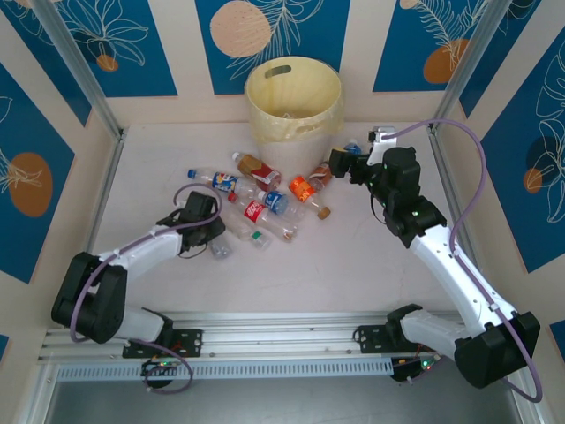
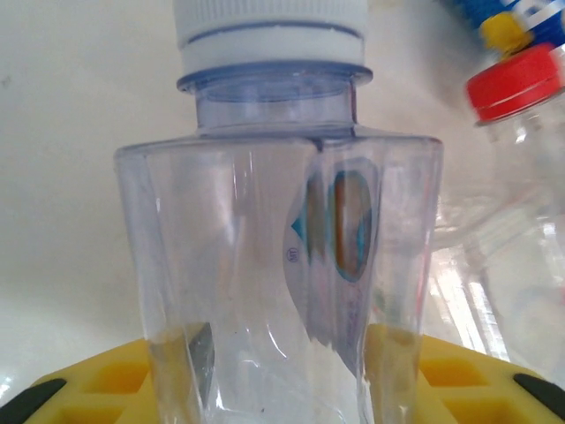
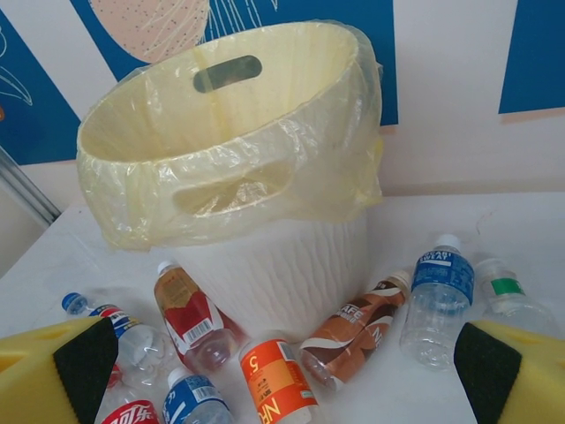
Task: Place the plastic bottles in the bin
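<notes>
I see my left gripper (image 2: 282, 358) pinching a white-capped bottle (image 2: 265, 221), long axis running away from the wrist, cap foremost; right gripper (image 3: 282, 367) spread wide before the bin (image 3: 265, 185).

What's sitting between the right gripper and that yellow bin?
Bottles, in the right wrist view: a red-labelled bottle, an orange-labelled bottle and a brown-labelled bottle lie before the bin.

Left arm (image 1: 132, 254), lower left of frame: white link shells, black joint housings, lavender cable (image 1: 74, 305) looped alongside.
Right arm (image 1: 455, 261), right of frame: same white-and-black build, longer lavender cable (image 1: 477, 150), green indicator light (image 1: 412, 213) on black joint.
Left hand (image 1: 212, 237), right hand (image 1: 340, 164): black bodies, yellow fingers (image 3: 31, 371), black pads (image 3: 84, 367).
</notes>
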{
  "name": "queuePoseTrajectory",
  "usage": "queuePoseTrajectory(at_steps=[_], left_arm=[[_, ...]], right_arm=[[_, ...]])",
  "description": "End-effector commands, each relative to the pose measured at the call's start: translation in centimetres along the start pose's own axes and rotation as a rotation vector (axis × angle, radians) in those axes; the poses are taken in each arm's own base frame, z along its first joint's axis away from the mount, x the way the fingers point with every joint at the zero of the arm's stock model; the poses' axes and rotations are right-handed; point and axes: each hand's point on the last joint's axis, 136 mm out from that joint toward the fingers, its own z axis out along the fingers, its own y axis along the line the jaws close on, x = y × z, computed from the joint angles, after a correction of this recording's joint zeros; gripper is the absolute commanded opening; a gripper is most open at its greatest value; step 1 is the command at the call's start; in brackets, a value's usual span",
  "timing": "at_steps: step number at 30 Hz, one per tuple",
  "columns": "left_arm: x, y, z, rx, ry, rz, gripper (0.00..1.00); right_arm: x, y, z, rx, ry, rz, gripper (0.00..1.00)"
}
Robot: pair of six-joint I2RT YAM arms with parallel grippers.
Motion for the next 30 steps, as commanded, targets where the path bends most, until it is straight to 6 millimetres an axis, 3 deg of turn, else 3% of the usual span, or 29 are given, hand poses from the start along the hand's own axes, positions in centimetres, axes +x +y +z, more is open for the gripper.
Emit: queuePoseTrajectory(at_steps=[1, 5, 16, 21, 30], left_arm=[[-2.6, -1.5, -2.4, 0.031, -0.091, 0.049, 0.00], [-5.7, -3.6, -5.1, 0.111, -0.210, 0.050, 0.00], [-14.2, -12.0, -14.8, 0.524, -0.608, 0.038, 0.00], [-16.7, -15.9, -18.7, 0.695, -0.711, 0.064, 0.00], [-19.7, -23.9, -22.4, 0.879, -0.764, 0.203, 0.00]], right_arm=[[-1.5, -0.7, -0.9, 0.030, -0.074, 0.032, 1.00], [-1.8, -0.8, -1.4, 0.021, -0.104, 0.045, 1.00], [-2.1, -1.2, -2.5, -0.006, -0.148, 0.105, 1.00], [-2.2, -1.1, -2.6, -0.018, -0.149, 0.118, 1.00], [-2.4, -1.1, -2.7, -0.025, -0.154, 0.122, 1.00]])
